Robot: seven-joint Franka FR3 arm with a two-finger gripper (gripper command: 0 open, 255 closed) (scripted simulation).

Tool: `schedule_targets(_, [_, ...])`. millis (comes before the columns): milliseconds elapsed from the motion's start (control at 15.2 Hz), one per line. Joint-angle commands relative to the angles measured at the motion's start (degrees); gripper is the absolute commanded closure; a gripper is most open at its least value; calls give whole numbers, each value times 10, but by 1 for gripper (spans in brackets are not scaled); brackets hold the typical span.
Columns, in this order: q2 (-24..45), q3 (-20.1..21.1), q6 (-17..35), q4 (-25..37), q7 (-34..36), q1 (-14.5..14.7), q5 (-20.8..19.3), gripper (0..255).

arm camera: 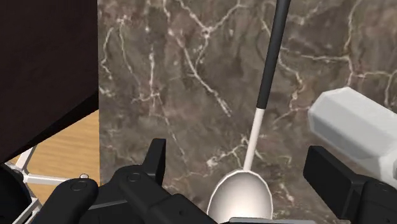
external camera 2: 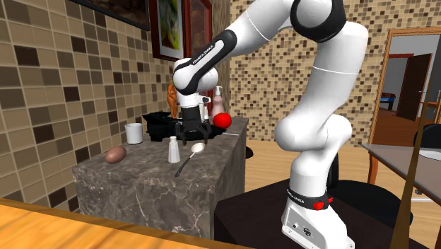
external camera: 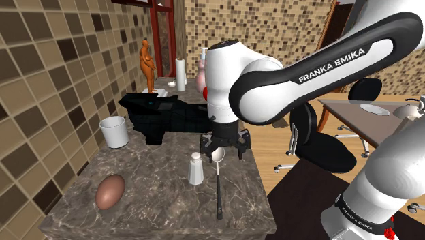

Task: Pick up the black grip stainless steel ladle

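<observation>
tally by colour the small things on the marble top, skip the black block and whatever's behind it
white: 2 (cup, shaker)
brown: 1 (egg-shaped thing)
silver with a black handle: 1 (ladle)
total: 4

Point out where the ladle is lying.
In the shoulder view, the black-handled silver ladle lies on the dark marble counter, just right of the small white shaker, its bowl under the open pincer.
</observation>
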Motion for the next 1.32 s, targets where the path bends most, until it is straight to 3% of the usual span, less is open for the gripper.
schedule_targets(0, [56,35,26,19,79,-18,-39,0])
schedule_targets(660, [119,50,90,-2,127,-25,-93,0])
schedule_targets(726, [120,50,90,-1,128,-25,-94,255])
schedule_targets(1254, [119,50,90,-1,128,-25,-93,255])
